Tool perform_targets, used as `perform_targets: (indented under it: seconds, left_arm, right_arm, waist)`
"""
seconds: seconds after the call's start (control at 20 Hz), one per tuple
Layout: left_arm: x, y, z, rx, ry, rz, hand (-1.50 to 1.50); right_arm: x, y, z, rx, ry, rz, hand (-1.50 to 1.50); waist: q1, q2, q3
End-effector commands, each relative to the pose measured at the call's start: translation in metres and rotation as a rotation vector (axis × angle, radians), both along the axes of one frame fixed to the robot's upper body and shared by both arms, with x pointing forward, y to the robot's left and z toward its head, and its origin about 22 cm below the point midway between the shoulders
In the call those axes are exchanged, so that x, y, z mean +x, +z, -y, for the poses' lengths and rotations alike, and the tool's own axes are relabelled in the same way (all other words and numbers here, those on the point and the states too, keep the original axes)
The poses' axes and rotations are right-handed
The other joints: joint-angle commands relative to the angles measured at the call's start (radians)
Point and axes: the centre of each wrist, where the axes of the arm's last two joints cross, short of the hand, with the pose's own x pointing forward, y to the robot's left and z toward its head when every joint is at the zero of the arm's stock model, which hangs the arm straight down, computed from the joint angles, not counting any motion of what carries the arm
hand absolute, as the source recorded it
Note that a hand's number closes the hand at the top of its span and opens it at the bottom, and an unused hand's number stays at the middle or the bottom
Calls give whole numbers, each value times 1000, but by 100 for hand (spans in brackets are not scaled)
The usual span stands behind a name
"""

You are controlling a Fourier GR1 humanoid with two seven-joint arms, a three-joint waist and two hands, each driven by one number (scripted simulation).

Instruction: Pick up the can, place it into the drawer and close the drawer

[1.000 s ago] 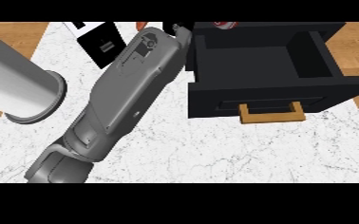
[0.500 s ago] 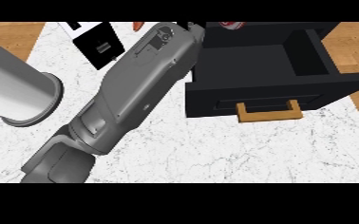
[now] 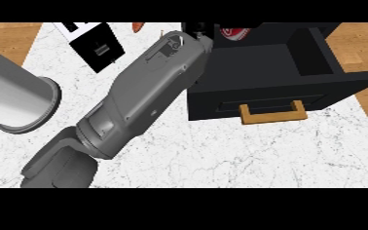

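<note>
At the far left of the white marbled counter (image 3: 237, 161) a pale grey cylinder-shaped object with a dark rim stands at the edge of the view. Just right of it, near the counter's back edge, a flat black square object (image 3: 101, 51) lies at a tilt, with a small orange-red thing (image 3: 138, 26) beyond it at the very top. From the lower left a grey forearm (image 3: 144, 97) runs diagonally up and to the right, ending at the back left corner of the drawer (image 3: 273, 97). Only a small black part of this hand (image 3: 200, 28) shows above the wrist, so whether its fingers are spread, curled or holding something cannot be told. Just right of that hand, at the top of the view over the drawer's rear edge, sits the can (image 3: 236, 32): only a sliver of it appears, red with a pale marking, cut off by the top of the view. The drawer is black, pulled open, its inside dark, with a tan handle (image 3: 271, 113) on its front.
</note>
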Motion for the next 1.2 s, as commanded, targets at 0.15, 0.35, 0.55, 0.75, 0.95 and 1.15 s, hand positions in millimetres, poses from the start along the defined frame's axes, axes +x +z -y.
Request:
perform_targets:
  seconds: [0.15, 0.35, 0.55, 0.75, 0.95, 1.15]
  left_arm:
    - [5, -6, 0, 56, 51, -7, -150]
    - [7, -19, -5, 73, 82, -35, -150]
    - [0, -21, 2, 65, 118, -25, -150]
    - [-3, -31, 0, 56, 121, -18, -150]
    - [3, -30, -4, 36, 124, -19, -150]
    - [6, -25, -5, 22, 124, 7, -150]
  right_arm:
    - [2, 13, 8, -7, 14, 11, -150]
    - [6, 7, 6, -6, 4, 19, -150]
    - [10, 15, -6, -20, 14, -3, -150]
    - [15, 14, 7, 0, 6, 25, -150]
    - [9, 1, 1, -12, 22, 23, -150]
    - [6, 35, 4, -218, 21, 125, -150]
  waist:
    - [-13, 4, 0]
    - [-13, 7, 0]
    - [-27, 10, 0]
    - [-21, 7, 0]
    - [-24, 10, 1]
    - [-25, 10, 0]
